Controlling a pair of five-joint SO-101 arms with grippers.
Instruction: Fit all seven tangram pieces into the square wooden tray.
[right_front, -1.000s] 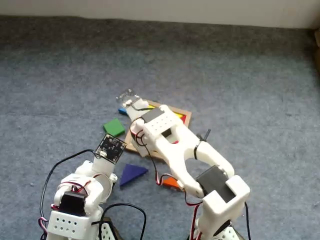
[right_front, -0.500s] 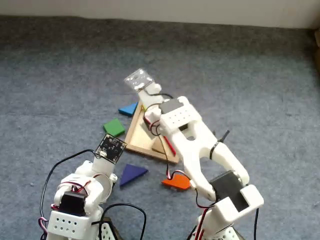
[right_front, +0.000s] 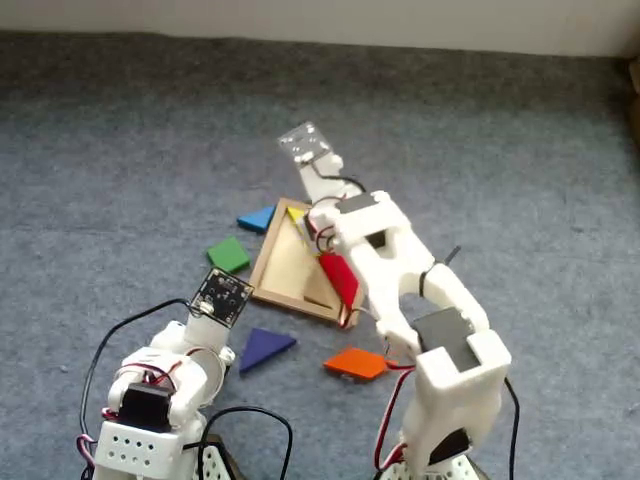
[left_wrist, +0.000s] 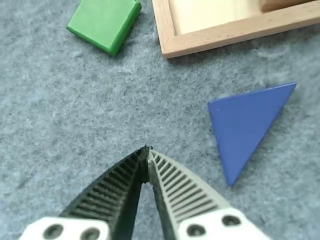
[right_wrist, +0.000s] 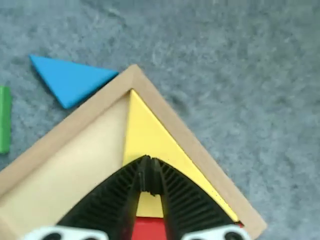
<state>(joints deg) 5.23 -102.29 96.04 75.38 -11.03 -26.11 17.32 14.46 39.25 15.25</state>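
Tray (right_wrist: 131, 75) corner near cyan triangle (right_wrist: 70, 77), carpet (right_wrist: 225, 60) beyond

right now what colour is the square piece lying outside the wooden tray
Green square block, clearest in the left wrist view.

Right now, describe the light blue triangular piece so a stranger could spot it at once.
Find the square wooden tray on the grey carpet. Just outside its far corner, next to the yellow triangle seated inside, lies the light blue triangular piece. It is paler than the dark blue triangle off the tray's near side.
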